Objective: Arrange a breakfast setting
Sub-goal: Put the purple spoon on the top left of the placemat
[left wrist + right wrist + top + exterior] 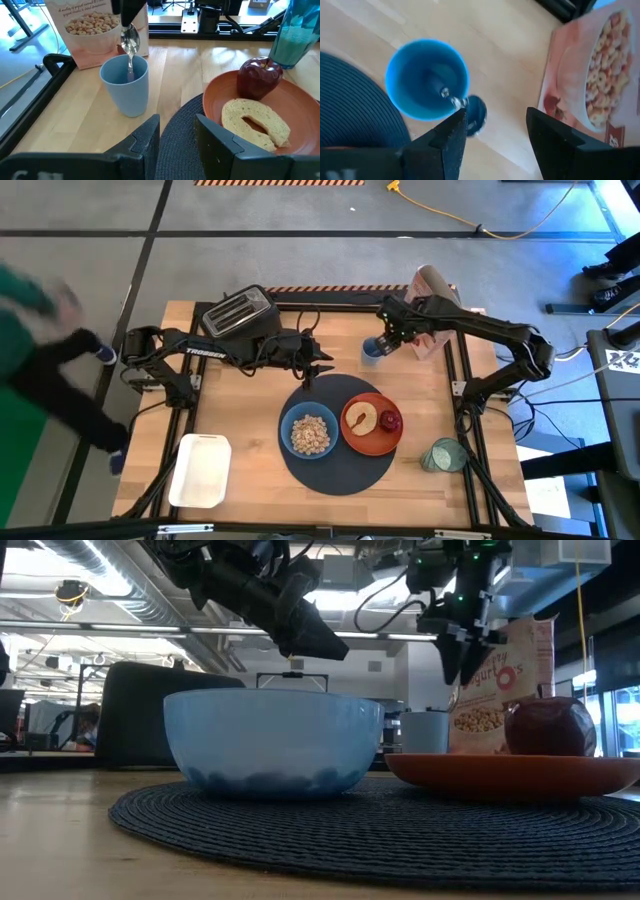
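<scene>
- In the centre of the high view, the navy placemat (335,450) already carried the light-blue bowl (309,432), filled with cereal (310,434), and just beside it the orange plate (370,425).
- On that plate lay the toast slice (361,418) with the red fruit (390,421) next to it, so we judged the food part done.
- The spoon (130,42) was not yet on the mat: it stood bowl-up in a blue cup (125,85) at the upper middle of the table, in front of the cereal box (92,27).
- The right gripper (385,332) hung over that cup; in the left wrist view its fingers were still closing around the spoon's upper end.
- The left gripper (176,135) hovered at the mat's upper edge with its fingers spread and nothing between them.
- The green-tinted glass (441,455) stood off the mat, at the lower right of the high view.
- We reckoned the spoon and the glass were what remained to place.
</scene>
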Controlling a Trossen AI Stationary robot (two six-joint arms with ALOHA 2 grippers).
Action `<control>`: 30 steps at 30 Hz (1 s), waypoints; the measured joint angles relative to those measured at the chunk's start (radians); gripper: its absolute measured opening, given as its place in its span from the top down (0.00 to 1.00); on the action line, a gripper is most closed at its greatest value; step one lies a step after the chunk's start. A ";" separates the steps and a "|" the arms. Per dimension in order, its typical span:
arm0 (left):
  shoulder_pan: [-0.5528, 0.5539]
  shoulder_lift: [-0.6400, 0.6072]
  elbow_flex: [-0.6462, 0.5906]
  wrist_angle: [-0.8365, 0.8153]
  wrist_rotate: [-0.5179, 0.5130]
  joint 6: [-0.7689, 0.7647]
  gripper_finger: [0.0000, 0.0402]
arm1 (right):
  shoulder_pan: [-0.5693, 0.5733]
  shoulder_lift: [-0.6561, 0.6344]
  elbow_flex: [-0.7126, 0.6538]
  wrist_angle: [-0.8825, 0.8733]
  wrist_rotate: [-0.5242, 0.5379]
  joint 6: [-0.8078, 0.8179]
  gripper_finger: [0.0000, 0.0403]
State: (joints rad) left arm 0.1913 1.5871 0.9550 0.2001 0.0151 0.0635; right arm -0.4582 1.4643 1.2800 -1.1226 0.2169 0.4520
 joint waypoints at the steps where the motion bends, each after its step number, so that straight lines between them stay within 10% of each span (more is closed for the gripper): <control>1: 0.000 0.000 0.000 0.000 0.000 0.000 0.71 | 0.001 0.000 0.000 -0.009 0.000 0.009 0.52; 23: 0.000 0.000 0.000 0.000 0.001 -0.002 0.71 | 0.013 0.001 -0.091 0.106 -0.036 0.047 0.53; 30: 0.000 0.000 0.000 0.000 0.001 -0.001 0.71 | 0.013 0.001 -0.100 0.126 -0.072 0.042 0.72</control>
State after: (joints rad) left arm 0.1913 1.5871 0.9550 0.2001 0.0158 0.0624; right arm -0.4454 1.4651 1.1797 -0.9969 0.1453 0.4938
